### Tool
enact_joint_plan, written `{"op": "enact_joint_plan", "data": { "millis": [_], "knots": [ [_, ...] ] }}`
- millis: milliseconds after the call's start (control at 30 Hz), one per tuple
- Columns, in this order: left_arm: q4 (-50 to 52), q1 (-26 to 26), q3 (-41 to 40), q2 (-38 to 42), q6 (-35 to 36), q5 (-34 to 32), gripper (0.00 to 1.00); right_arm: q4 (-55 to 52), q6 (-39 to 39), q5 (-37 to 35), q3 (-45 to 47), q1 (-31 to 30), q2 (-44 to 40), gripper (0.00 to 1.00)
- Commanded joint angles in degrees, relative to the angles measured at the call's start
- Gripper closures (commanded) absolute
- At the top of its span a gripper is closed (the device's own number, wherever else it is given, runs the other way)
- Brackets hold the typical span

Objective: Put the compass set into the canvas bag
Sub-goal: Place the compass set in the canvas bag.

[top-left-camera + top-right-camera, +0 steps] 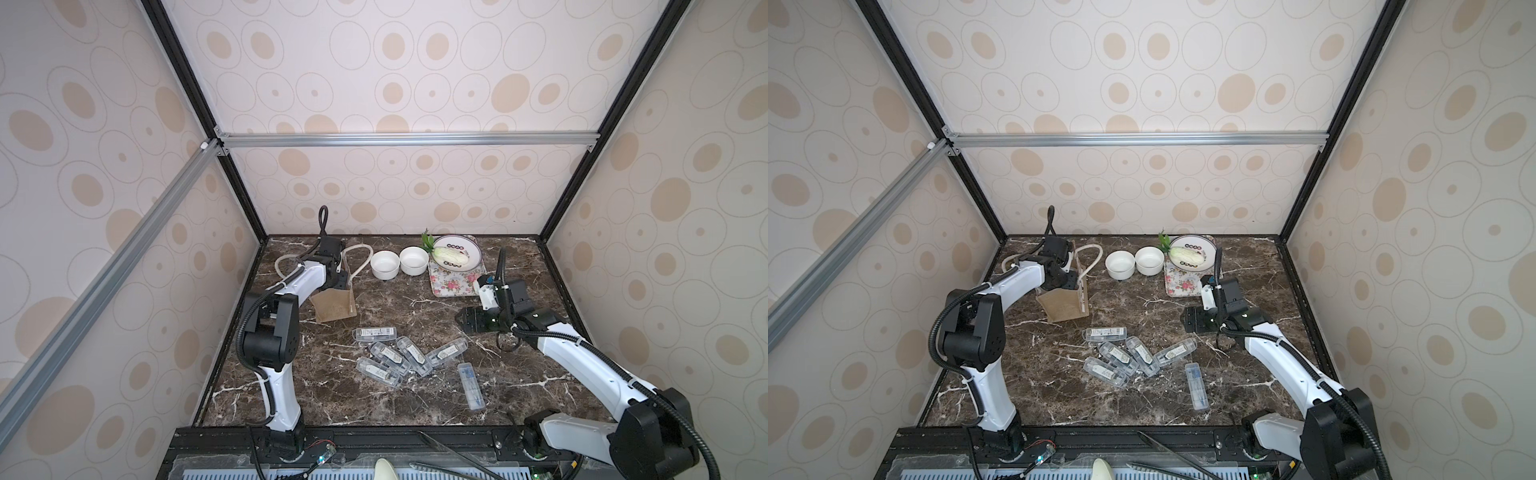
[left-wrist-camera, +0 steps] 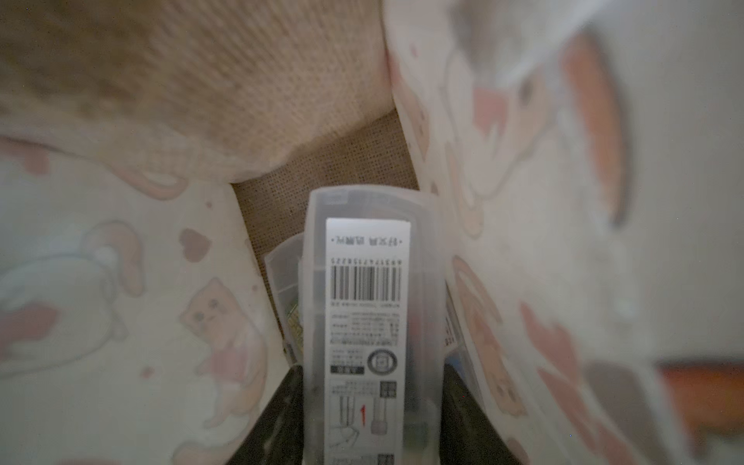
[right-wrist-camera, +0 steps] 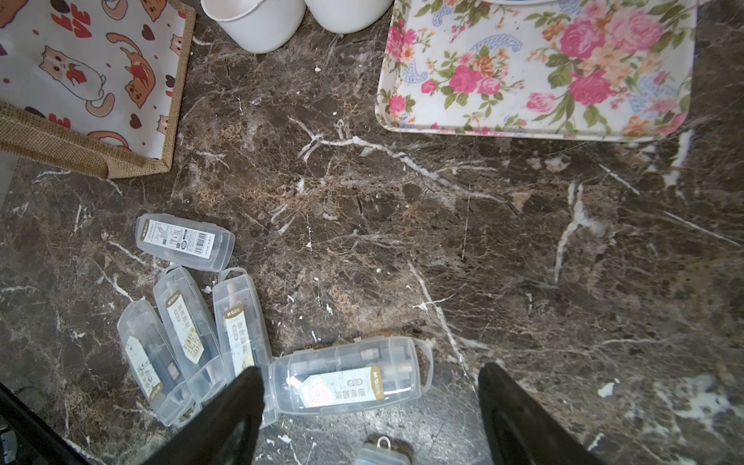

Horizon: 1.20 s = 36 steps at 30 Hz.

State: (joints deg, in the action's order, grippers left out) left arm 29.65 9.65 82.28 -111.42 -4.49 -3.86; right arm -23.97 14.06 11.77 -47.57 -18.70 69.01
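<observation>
The canvas bag point(image 1: 334, 309) point(image 1: 1065, 309) stands at the back left, a tan burlap tote with cat-print side panels point(image 3: 92, 80). My left gripper point(image 1: 337, 282) point(image 2: 372, 402) reaches down inside it, shut on a clear compass set case point(image 2: 368, 282) with a barcode label. Another case point(image 2: 288, 290) lies beside it on the burlap floor point(image 2: 322, 161). Several more compass set cases point(image 1: 390, 357) point(image 1: 1129, 355) point(image 3: 350, 380) lie loose mid-table. My right gripper point(image 1: 461, 320) point(image 1: 1183, 318) point(image 3: 370, 368) hovers open above their right end, holding nothing.
Two white bowls point(image 1: 384, 264) point(image 1: 413, 259) stand at the back. A floral tray point(image 1: 453, 286) point(image 3: 523, 80) carries a plate point(image 1: 473, 249) with a cabbage point(image 1: 451, 254). One case point(image 1: 470, 384) lies apart at the front right. Metal tongs point(image 1: 449, 453) rest on the front rail.
</observation>
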Motion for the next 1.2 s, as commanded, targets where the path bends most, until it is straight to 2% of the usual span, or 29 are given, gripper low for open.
{"op": "enact_joint_plan", "data": {
  "millis": [0, 100, 267, 333, 633, 733, 933, 1067, 1167],
  "knots": [
    [0.6, -0.6, 0.4, -1.2, -1.0, 1.1, 0.59, 0.3, 0.3, -0.3, 0.6, -0.4, -0.1, 0.14],
    [0.6, -0.6, 0.8, -0.9, -1.7, 1.9, 0.56, 0.2, 0.0, -0.3, 0.4, -0.4, 0.2, 0.14],
    [0.2, -0.6, 1.3, 2.6, -1.8, 2.3, 0.35, 0.1, -0.2, -0.2, 0.4, -0.4, -0.3, 0.14],
    [0.9, -0.6, 1.9, 4.5, -1.2, 1.3, 0.31, 0.0, -0.2, -0.3, 0.6, -0.5, -0.8, 0.14],
    [3.0, 1.1, 3.0, 17.7, 2.4, -2.8, 0.27, -0.3, -0.2, -0.3, 0.5, -0.4, -2.5, 0.14],
    [4.5, 5.5, 3.3, 22.2, 4.5, -4.5, 0.26, -0.5, -0.4, -0.6, 0.2, -0.5, -3.1, 0.14],
    [7.1, 21.0, 2.4, 27.7, 8.4, -6.9, 0.24, -1.7, -0.9, -1.6, 0.0, -0.4, -5.1, 0.14],
    [9.0, 30.4, 2.2, 26.5, 10.0, -6.0, 0.23, -2.4, -1.1, -2.3, 0.4, -0.4, -6.8, 0.14],
    [9.4, 34.7, 0.9, 22.9, 11.8, -5.4, 0.24, -3.2, -0.9, -2.5, 0.5, -0.5, -7.9, 0.14]
  ]
}}
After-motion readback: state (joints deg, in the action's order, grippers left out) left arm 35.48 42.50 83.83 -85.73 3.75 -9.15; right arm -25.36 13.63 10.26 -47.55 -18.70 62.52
